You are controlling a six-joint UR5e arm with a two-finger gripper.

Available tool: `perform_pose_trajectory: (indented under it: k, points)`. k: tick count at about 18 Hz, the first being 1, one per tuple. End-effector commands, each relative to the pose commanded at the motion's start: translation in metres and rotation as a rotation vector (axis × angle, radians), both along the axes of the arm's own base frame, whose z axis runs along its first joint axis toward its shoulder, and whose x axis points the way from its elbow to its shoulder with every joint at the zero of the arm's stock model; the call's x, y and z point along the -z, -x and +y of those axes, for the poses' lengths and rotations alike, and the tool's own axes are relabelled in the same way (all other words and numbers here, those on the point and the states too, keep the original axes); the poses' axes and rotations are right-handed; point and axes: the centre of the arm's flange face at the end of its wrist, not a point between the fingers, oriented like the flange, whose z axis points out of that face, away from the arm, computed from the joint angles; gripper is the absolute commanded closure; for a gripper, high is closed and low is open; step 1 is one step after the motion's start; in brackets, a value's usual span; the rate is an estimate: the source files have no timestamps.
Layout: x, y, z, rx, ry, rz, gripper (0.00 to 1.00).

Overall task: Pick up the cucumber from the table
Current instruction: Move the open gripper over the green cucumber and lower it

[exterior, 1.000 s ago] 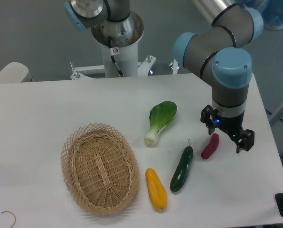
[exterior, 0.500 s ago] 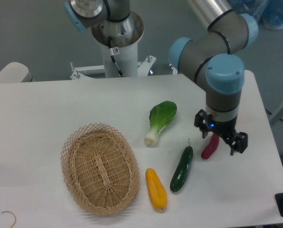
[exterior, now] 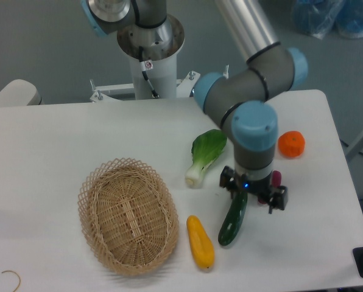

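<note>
Cucumber: dark green, lying on white counter, upper end directly beneath jaws, lower end angled down-left of them. Gripper: jaws spread apart, straddling upper end, seemingly not yet closed on it. Eggplant: just behind jaws, mostly hidden. Yellow squash: down-left. Bok choy: up-left. Wicker basket: far left. Orange fruit: up-right.

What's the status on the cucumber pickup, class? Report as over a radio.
Gripper above the cucumber's upper end, fingers apart, nothing held. Cucumber flat on the table, not yet lifted. Eggplant close beside the gripper, mostly hidden.
</note>
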Motion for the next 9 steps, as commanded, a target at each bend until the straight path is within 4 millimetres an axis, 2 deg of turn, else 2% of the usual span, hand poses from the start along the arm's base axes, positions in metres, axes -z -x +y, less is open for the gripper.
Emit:
perform_pose_trajectory:
  k: [4,9]
  points:
    - [0.03,-0.001,0.001,0.006,0.007,-0.008,0.0]
    - [0.048,-0.004,-0.006,0.003,0.03,0.03,0.0]
